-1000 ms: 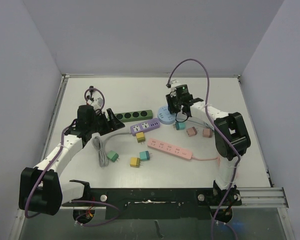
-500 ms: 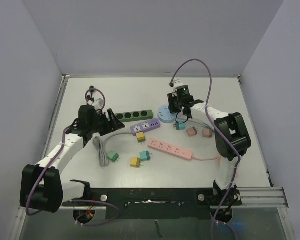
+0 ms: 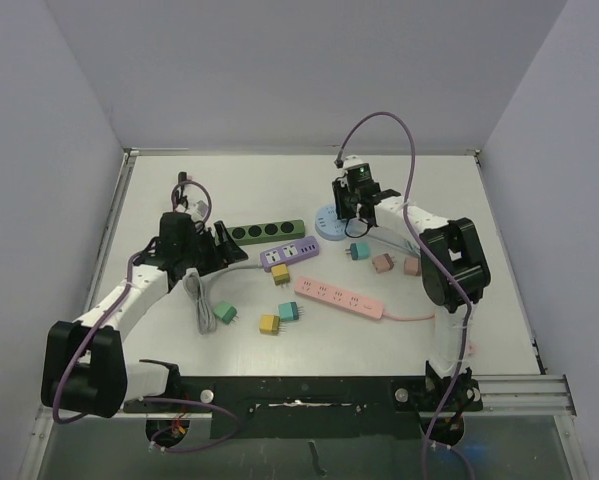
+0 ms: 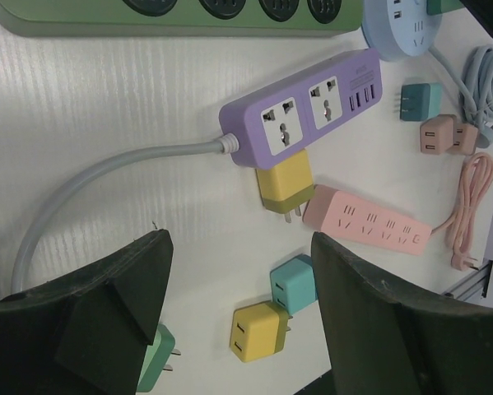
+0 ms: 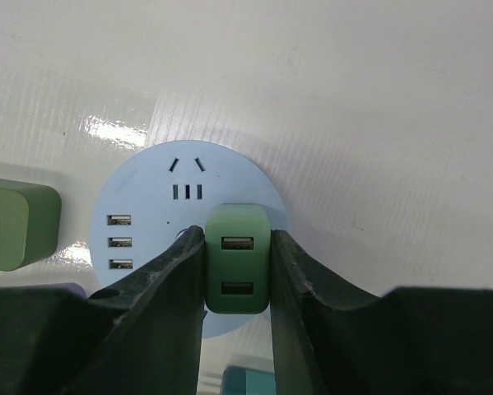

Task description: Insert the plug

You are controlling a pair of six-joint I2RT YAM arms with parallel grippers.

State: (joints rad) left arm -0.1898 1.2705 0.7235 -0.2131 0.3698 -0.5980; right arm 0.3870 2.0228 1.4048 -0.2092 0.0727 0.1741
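Observation:
My right gripper (image 5: pixel 238 271) is shut on a green plug (image 5: pixel 238 257) with two USB ports, held over the round blue power hub (image 5: pixel 147 206). The hub shows sockets and three USB ports; it also shows in the top view (image 3: pixel 326 226) under the right gripper (image 3: pixel 353 200). My left gripper (image 4: pixel 238 304) is open and empty above the table, over the purple strip's grey cord. In the top view the left gripper (image 3: pixel 217 243) sits beside the dark green strip (image 3: pixel 269 231).
A purple strip (image 4: pixel 304 107) has a yellow plug (image 4: pixel 286 183) at its edge. A pink strip (image 4: pixel 369 220) lies to the right, with pink plugs (image 4: pixel 444 136) and a teal plug (image 4: pixel 419 100) near it. A light green plug (image 3: pixel 226 314) lies by the grey cord (image 3: pixel 201 297).
My right gripper has moved only slightly with the green plug, and is still over the blue hub. The left arm has barely moved.

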